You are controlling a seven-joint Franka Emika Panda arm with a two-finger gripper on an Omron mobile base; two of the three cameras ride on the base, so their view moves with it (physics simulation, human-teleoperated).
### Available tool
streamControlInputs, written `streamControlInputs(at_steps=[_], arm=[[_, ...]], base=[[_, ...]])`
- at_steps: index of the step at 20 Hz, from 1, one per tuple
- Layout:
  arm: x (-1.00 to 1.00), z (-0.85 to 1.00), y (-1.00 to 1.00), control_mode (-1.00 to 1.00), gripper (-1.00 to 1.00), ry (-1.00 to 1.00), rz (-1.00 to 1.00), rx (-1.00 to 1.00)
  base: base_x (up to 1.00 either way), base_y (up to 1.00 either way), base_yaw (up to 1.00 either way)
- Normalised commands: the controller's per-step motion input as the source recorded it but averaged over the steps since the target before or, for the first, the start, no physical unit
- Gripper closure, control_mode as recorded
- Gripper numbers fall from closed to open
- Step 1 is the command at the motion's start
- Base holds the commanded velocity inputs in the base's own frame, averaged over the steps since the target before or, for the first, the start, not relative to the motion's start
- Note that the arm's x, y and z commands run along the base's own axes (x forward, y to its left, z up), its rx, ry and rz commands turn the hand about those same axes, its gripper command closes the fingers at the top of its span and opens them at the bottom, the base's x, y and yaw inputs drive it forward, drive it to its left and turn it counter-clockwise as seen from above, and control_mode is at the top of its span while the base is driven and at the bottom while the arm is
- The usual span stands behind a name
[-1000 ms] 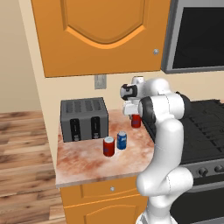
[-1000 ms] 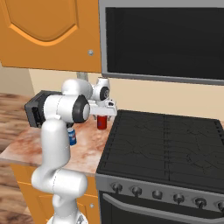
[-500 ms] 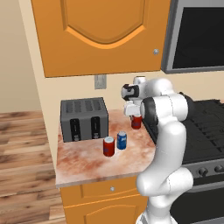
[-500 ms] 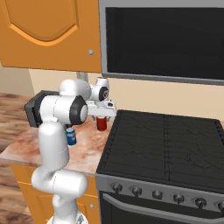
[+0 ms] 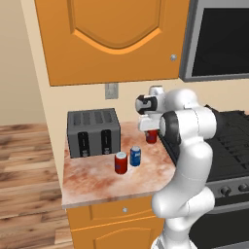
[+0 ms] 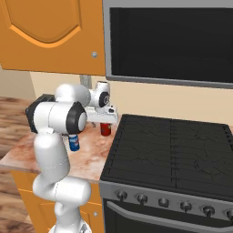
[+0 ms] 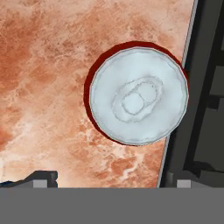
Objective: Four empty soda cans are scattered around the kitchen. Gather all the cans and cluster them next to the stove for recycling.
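A red soda can [image 5: 151,136] stands upright on the counter right against the stove's [image 5: 228,141] left edge. My gripper [image 5: 148,124] hovers just above it, pointing down. In the hand view its silver top [image 7: 139,95] lies straight below, with the gripper [image 7: 112,177] open and the fingertips [image 7: 41,178] spread wide and clear of it. A second red can [image 5: 120,162] and a blue can [image 5: 135,156] stand together mid-counter. From the right base view the red can [image 6: 105,129] sits under the gripper [image 6: 104,119] beside the cooktop [image 6: 168,150]. The blue can [image 6: 74,144] peeks out behind my arm.
A grey four-slot toaster [image 5: 92,132] stands at the back left of the marbled counter [image 5: 97,182]. Orange wall cabinets [image 5: 112,39] and a black microwave [image 5: 221,41] hang overhead. Wooden floor lies to the left of the counter.
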Motion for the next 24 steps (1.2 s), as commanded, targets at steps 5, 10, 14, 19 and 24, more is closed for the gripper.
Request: streamControlInputs(at_steps=[5,10,14,19,24], arm=[[-0.25,0.11,0.16,-1.0,-1.0,0.0,0.0,0.0],[-0.23,0.1,0.15,-1.0,-1.0,0.0,0.0,0.0],[-0.21,0.05,0.2,-1.0,-1.0,0.0,0.0,0.0],[-0.23,0.01,0.24,-1.0,-1.0,0.01,0.0,0.0],[-0.24,0.0,0.24,-1.0,-1.0,0.01,0.0,0.0]], base=[[0.0,0.0,0.0],[0.0,0.0,0.0],[0.0,0.0,0.0],[0.0,0.0,0.0],[0.0,0.0,0.0]])
